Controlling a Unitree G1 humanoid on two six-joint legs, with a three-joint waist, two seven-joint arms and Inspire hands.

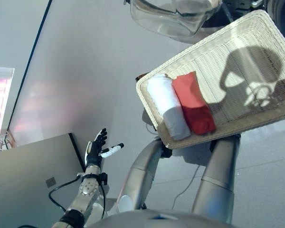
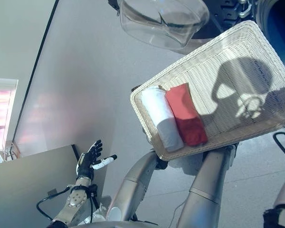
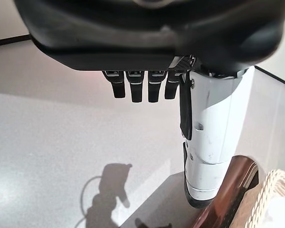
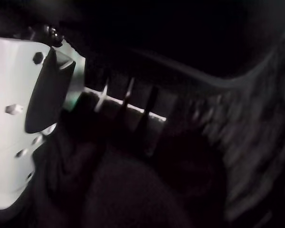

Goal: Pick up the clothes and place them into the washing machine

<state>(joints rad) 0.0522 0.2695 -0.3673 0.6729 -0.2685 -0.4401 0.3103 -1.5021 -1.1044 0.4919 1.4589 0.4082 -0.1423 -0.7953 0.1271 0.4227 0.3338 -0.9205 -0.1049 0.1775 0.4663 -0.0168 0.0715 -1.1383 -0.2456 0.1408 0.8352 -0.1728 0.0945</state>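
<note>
- Right now the left robot hand (image 1: 95, 151) hovers open at lower left, holding nothing.
- Rolled white cloth (image 1: 168, 107) and folded red cloth (image 1: 194, 103) lie touching in the wicker basket (image 1: 237, 42) at upper right.
- Right robot hand (image 4: 19, 114): fingers too dark to tell.

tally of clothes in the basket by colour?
White rolled cloth: 1
Red folded cloth: 1
Total: 2, lying side by side in the white wicker basket.
</note>
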